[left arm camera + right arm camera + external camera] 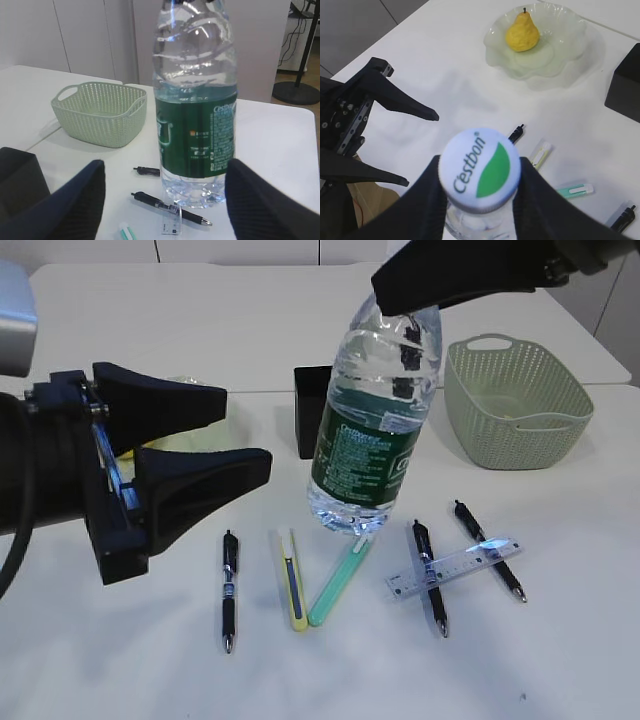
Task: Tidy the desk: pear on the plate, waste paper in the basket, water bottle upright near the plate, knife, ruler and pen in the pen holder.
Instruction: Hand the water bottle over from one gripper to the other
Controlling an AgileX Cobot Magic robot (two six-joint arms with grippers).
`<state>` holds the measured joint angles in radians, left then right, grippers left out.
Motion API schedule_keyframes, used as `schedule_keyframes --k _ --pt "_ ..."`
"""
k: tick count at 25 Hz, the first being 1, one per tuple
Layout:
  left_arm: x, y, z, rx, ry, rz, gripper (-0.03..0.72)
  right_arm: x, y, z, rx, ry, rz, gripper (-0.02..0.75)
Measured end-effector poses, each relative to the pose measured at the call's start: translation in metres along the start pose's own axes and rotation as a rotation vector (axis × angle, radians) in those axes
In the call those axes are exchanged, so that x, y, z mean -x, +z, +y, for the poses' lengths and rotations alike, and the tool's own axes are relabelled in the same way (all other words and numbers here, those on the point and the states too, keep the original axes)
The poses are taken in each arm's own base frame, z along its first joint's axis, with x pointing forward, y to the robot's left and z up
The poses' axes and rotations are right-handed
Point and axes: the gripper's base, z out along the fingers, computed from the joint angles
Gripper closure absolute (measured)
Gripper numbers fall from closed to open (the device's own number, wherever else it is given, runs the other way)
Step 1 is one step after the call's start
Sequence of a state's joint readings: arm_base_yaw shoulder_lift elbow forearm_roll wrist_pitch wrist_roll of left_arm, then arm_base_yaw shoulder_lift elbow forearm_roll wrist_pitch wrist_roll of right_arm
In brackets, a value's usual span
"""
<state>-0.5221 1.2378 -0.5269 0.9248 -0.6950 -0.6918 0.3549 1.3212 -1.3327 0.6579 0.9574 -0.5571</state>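
Note:
My right gripper (405, 302) (479, 175) is shut on the cap and neck of the water bottle (372, 430) (480, 167). The bottle has a green label, hangs almost upright and leans slightly. Its base is well above the table by the green knife (340, 582). My left gripper (215, 435) (165, 167) is open and empty, left of the bottle (196, 100). The yellow pear (522, 32) lies on the glass plate (570, 55). A yellow knife (292, 585), clear ruler (455, 567) and three black pens (229, 590) (430, 578) (490, 550) lie on the table. No waste paper is in view.
The black pen holder (308, 410) (625, 92) stands behind the bottle. The green basket (515, 400) (100, 112) sits at the right and looks empty. The ruler lies across two of the pens.

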Motion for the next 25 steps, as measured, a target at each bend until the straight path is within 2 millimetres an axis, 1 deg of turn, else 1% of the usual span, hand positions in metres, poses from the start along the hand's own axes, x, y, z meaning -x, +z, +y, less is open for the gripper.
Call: schedule_keyframes --k 4,6,10,12,19,25 --pt "0.002 0.0 -0.002 -0.025 -0.026 -0.024 0.16 0.0 0.0 0.0 0.001 -0.006 0.002 0.489" --pt "0.005 0.001 -0.003 -0.043 -0.04 -0.043 0.148 0.0 0.0 0.0 0.001 -0.006 0.002 0.489" --pt "0.011 0.011 0.002 -0.055 -0.051 -0.057 0.076 0.0 0.0 0.0 0.001 -0.008 0.002 0.489" --pt "0.013 0.015 0.005 -0.058 -0.049 -0.06 0.059 0.0 0.0 0.0 0.001 -0.008 0.002 0.489" --pt "0.018 0.032 0.01 -0.103 -0.062 -0.064 0.051 0.0 0.0 0.0 -0.004 -0.015 0.005 0.489" --pt "0.017 0.048 0.001 -0.173 -0.061 -0.037 0.052 -0.001 0.0 -0.001 -0.012 -0.024 0.014 0.489"
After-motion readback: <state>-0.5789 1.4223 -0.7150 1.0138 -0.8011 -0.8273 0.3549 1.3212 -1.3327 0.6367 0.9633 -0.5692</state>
